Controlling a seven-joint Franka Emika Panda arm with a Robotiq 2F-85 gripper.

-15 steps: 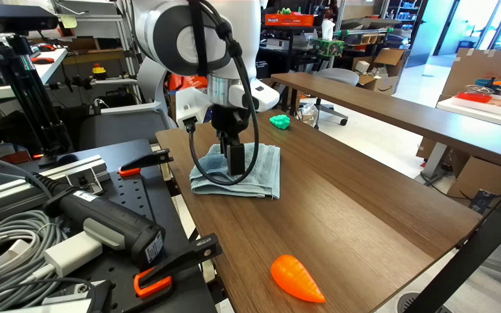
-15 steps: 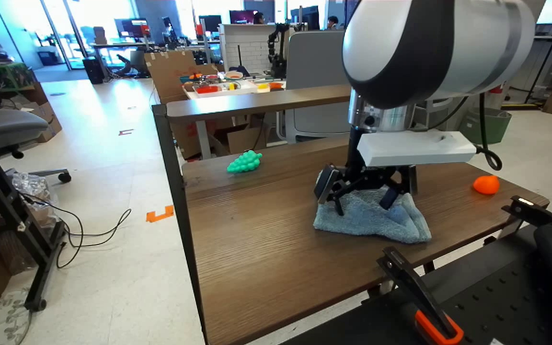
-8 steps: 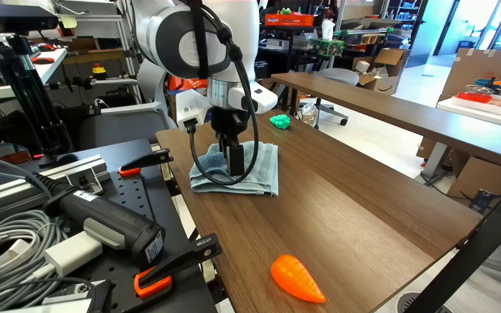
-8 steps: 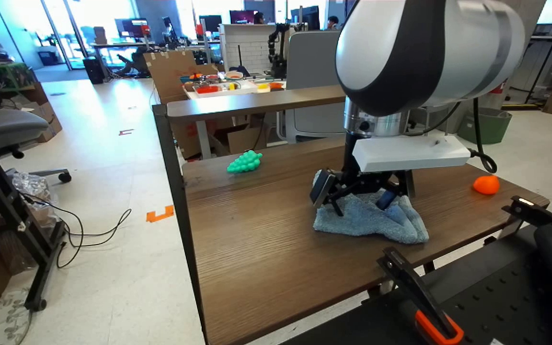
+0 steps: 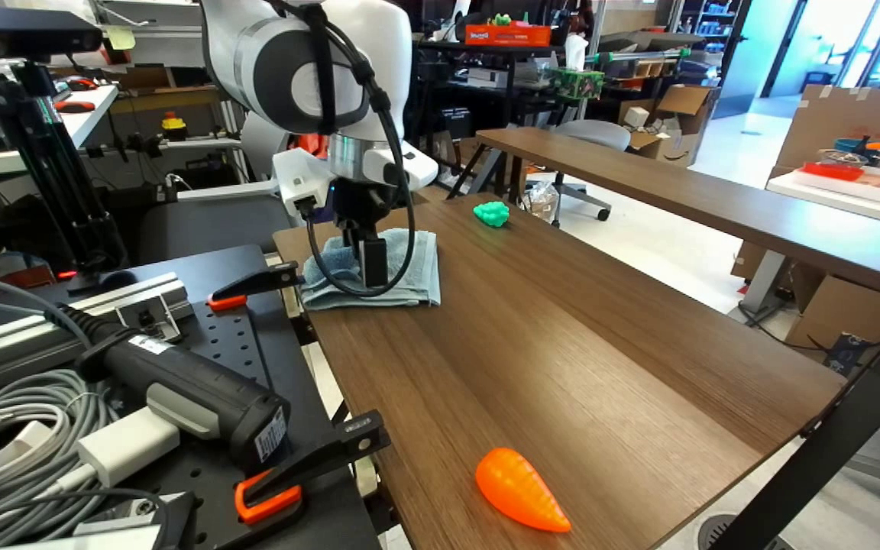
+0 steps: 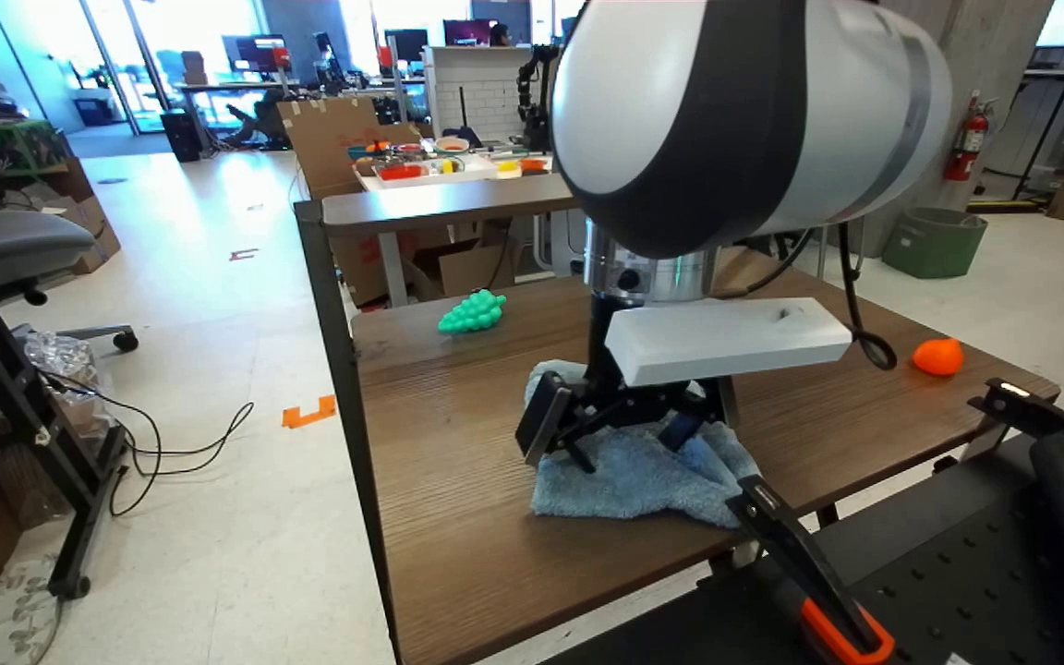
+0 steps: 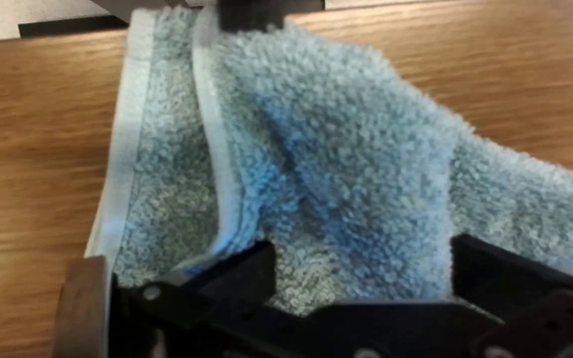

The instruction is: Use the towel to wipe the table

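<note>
Jaws wide, the gripper (image 7: 363,253) straddles a fold of towel (image 7: 366,164) on the table (image 5: 524,359) — without a pinch, wiping could leave it behind.

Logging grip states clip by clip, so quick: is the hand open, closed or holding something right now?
Hand: open, its fingers apart, with the towel under and between them, not visibly clamped.

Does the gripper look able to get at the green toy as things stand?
Probably not yet: the gripper has the towel between its fingers and would likely need to leave it first. In both exterior views, I see nothing else standing between gripper and green toy.
</note>
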